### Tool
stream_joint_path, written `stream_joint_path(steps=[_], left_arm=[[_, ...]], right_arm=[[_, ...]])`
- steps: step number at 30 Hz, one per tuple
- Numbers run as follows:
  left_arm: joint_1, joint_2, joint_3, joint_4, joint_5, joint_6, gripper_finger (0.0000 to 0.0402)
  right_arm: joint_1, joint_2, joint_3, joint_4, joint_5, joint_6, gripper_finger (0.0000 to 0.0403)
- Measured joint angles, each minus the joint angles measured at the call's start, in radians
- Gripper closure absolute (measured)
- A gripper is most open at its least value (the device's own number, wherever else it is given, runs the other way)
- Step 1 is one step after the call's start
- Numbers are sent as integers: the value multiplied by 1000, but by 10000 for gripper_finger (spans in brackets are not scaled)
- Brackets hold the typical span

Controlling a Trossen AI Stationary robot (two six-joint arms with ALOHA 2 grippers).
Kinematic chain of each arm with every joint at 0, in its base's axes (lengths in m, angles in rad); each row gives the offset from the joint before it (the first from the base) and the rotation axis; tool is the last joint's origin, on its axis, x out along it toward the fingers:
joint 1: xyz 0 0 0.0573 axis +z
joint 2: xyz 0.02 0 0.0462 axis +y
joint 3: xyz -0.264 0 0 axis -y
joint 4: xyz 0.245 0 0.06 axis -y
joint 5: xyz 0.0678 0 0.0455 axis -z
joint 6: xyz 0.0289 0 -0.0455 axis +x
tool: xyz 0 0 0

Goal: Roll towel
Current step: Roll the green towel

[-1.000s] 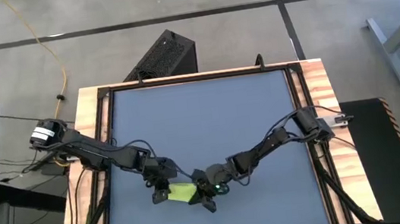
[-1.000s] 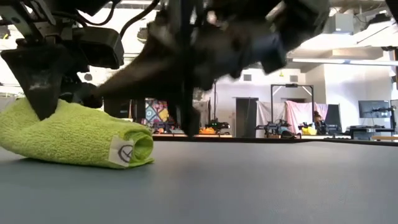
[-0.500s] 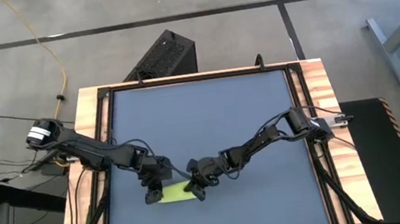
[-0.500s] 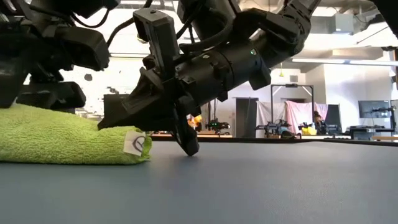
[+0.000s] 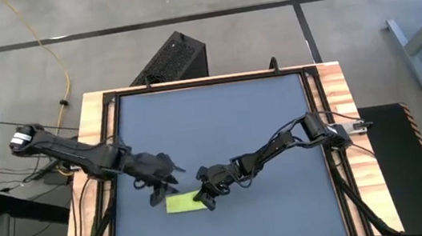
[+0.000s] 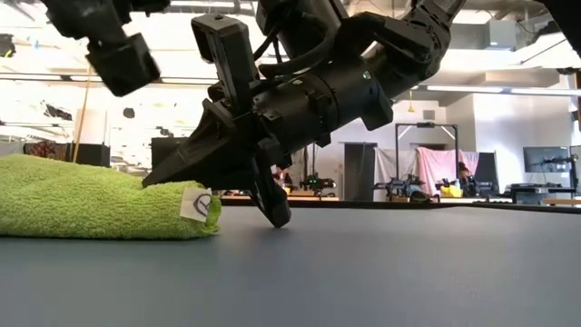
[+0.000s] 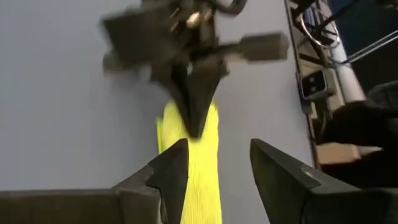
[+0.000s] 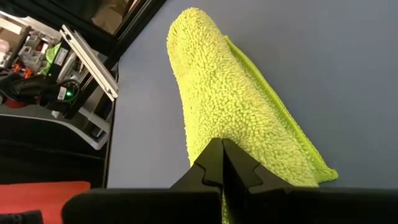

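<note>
My right claw point(image 8: 222, 163) is pinched shut, its tips pressing the towel point(image 5: 183, 204) — a nubby lime terry roll, flattish, left of centre in the front half of the matte blue-grey table point(image 5: 220, 125). My left claw point(image 7: 214, 163) hangs spread above it — holding nothing.

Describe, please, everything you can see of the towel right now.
The towel is a small lime-green terry cloth, already rolled into a short log lying flat left of centre in the table's front half. A white tag shows at one end. The shut right gripper presses on that end; the open left gripper hangs just above, not touching.
</note>
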Motion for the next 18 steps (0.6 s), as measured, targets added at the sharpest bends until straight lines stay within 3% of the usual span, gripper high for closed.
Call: stream_joint_path(steps=[5, 10, 18], left_arm=[[-42, 129, -2, 107, -137, 34, 250], [-46, 270, -1, 138, -64, -2, 251], [-63, 396, 23, 183, -64, 39, 251]], right_arm=[[0, -19, -3, -3, 0, -7, 382], [0, -73, -9, -71, 0, -33, 381], [-1, -130, -7, -140, -6, -65, 380]])
